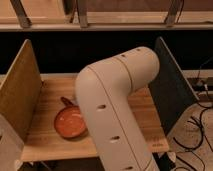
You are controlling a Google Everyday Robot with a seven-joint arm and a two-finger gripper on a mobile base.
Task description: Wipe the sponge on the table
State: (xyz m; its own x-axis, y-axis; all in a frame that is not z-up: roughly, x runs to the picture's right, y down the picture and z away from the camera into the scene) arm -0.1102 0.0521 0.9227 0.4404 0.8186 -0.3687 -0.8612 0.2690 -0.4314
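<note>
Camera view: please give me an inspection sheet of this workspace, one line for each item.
Surface: table, light wooden planks, middle hidden by the arm.
Job's things: sponge, nothing seen.
Clutter: orange pan on the table, beside the arm.
Gripper: not in view; only the arm's white body shows.
Cables: black cables on the floor past the dark panel.
Surroundings: tan panel on one side of the table, dark panel on the other.

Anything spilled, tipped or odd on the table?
Nothing stands out. The orange pan sits flat on the table, left of the arm. The arm hides the table's middle, so the sponge and the gripper are not in view.
</note>
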